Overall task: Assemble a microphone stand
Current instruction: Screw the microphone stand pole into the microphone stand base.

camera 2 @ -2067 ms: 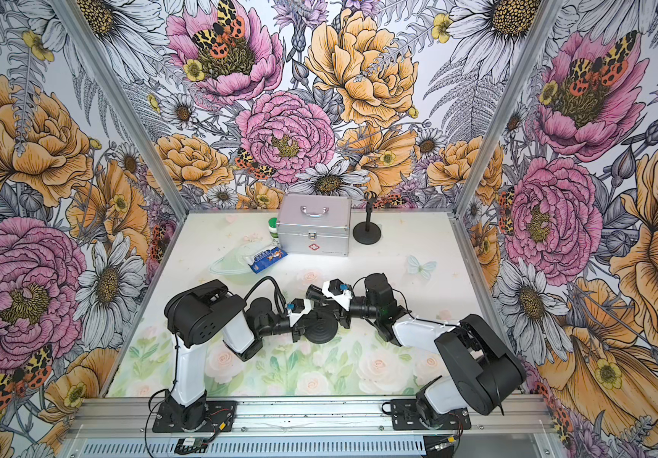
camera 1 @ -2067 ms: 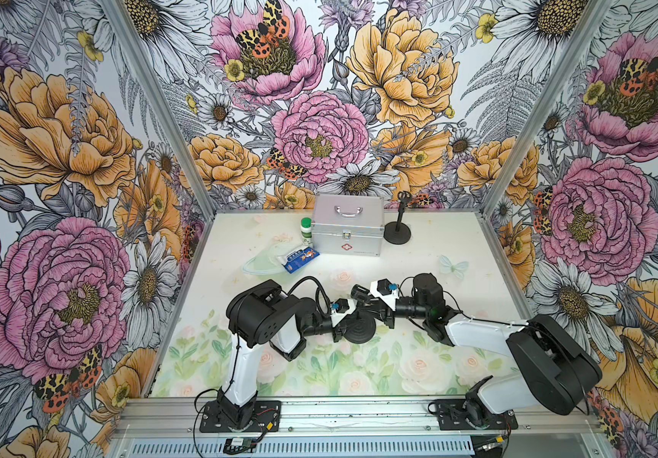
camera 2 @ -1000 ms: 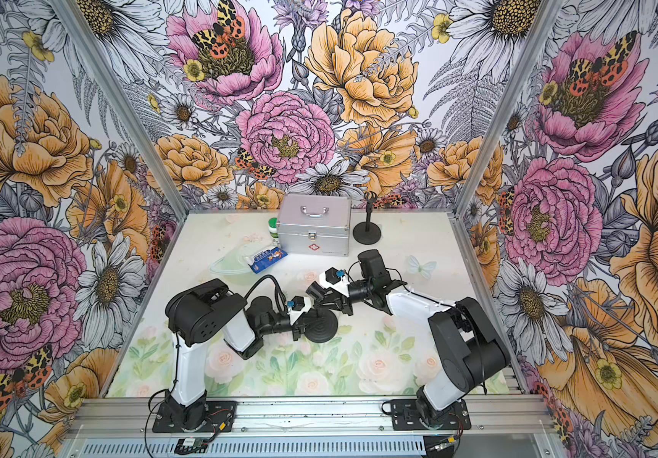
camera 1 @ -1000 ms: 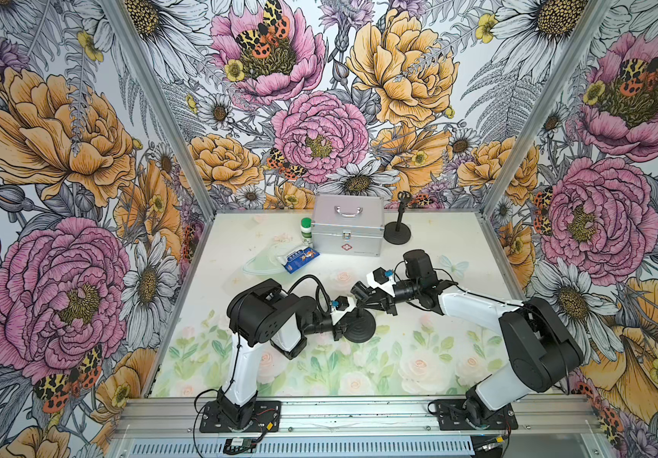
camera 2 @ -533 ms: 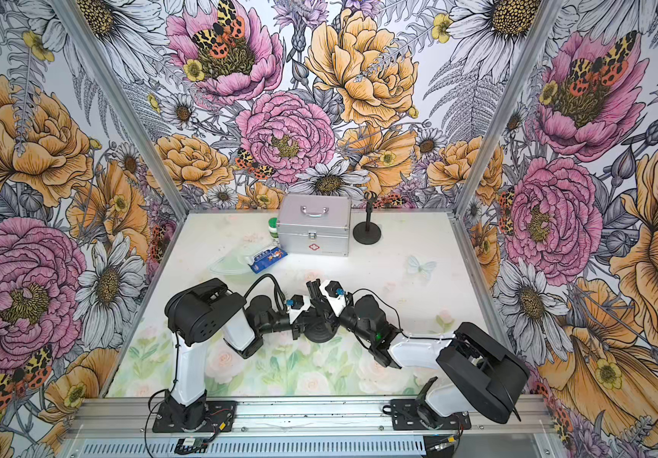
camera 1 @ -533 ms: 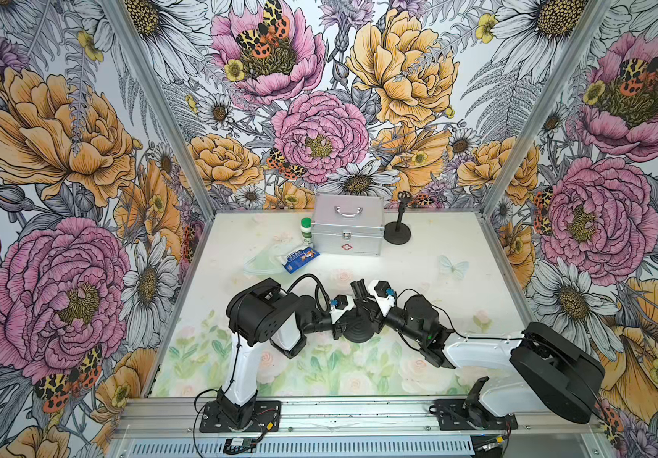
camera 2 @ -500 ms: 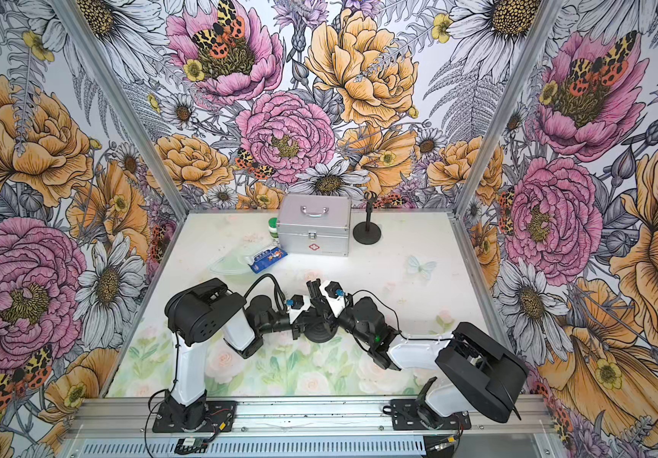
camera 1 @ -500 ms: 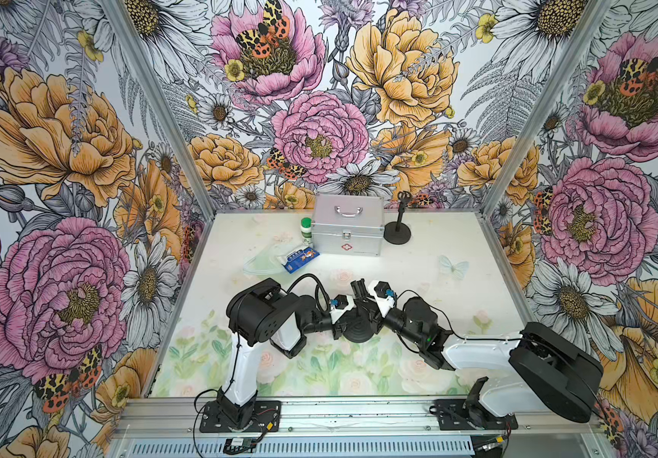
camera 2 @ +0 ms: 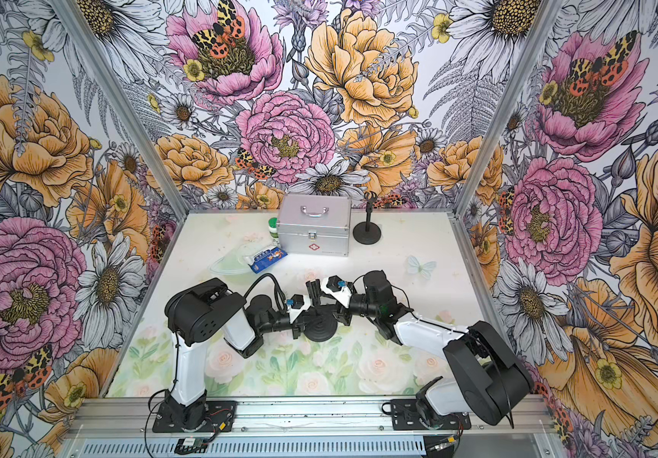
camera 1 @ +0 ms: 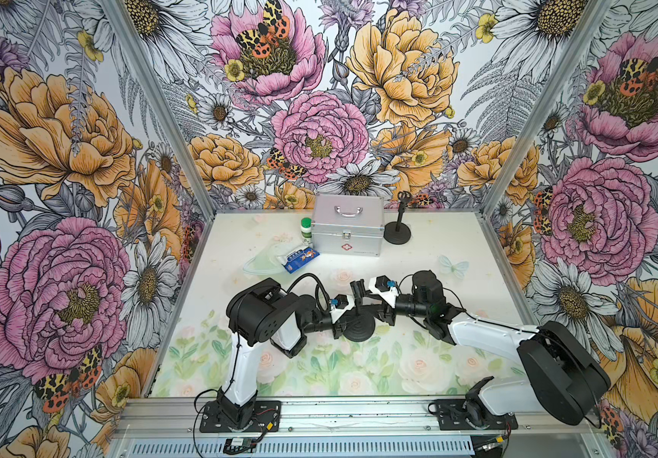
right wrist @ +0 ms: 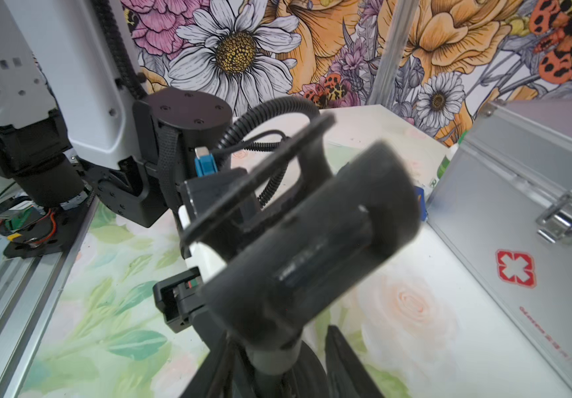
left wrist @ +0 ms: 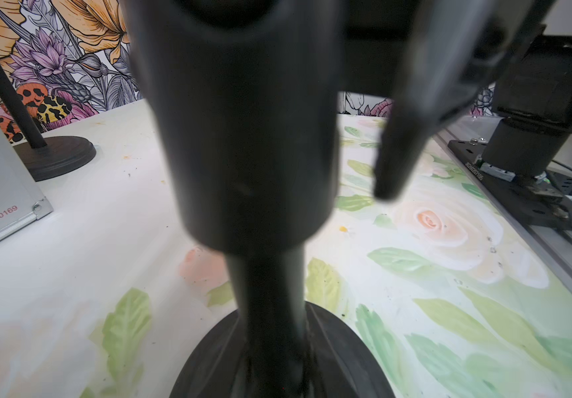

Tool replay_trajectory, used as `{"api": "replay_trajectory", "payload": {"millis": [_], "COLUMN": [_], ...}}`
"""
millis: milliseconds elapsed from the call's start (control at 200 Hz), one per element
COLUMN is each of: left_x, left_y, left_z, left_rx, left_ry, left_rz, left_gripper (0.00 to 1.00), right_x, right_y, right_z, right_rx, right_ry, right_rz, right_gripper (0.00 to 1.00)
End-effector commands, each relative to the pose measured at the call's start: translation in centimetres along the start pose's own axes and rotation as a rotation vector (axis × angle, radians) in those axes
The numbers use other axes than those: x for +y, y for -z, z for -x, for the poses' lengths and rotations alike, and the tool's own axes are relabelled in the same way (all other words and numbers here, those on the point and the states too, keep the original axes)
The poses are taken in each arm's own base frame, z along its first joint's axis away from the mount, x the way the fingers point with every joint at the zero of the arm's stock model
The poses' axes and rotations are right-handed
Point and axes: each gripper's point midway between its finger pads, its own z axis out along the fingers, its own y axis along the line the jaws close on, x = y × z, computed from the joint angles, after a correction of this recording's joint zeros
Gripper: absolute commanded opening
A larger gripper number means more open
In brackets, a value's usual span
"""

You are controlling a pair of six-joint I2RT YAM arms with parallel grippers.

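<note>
Left tool (camera 1: 344, 320) is pinched shut on the thin black pole (left wrist: 271, 293) of the black microphone stand (camera 1: 359, 329), low down near its round flat foot. Right tool (camera 1: 369, 304) is partly open and holds nothing. It has one finger (left wrist: 398, 155) on each side of the pole, just under the black tube-shaped clip (right wrist: 312, 248). The stand is upright on the flowery worktop (camera 1: 398, 368), a little below the middle of both top views, between the two arms.

Here is what I think could go wrong. The clip may not be on tight yet, so with nothing gripping it, it could tip over or drop off. The right tool's fingers are very close to the clip. If that arm pulls back crooked, a finger could catch the clip and knock it loose or drag the whole stand. The left tool holds low down, so a bump up high could make the stand lean or twist in its grip. If the left tool opens too soon, the stand could wobble.
</note>
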Motion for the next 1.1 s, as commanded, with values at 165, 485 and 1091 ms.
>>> {"api": "replay_trajectory", "payload": {"millis": [165, 485, 1091], "left_x": [0.1, 0.7, 1.4], "left_y": [-0.4, -0.2, 0.0], "left_z": [0.2, 0.0, -0.3], "left_rx": [-0.013, -0.007, -0.001], "left_ry": [-0.032, -0.015, -0.001], "left_rz": [-0.006, 0.023, 0.056], "left_gripper": [0.25, 0.26, 0.24], "right_x": [1.2, -0.4, 3.6], "right_y": [-1.0, -1.7, -2.2], "right_z": [0.2, -1.7, -2.4], "right_rx": [-0.005, 0.085, 0.012], "right_ry": [-0.066, -0.057, -0.038], "right_rz": [0.292, 0.063, -0.067], "right_gripper": [0.39, 0.0, 0.3]}}
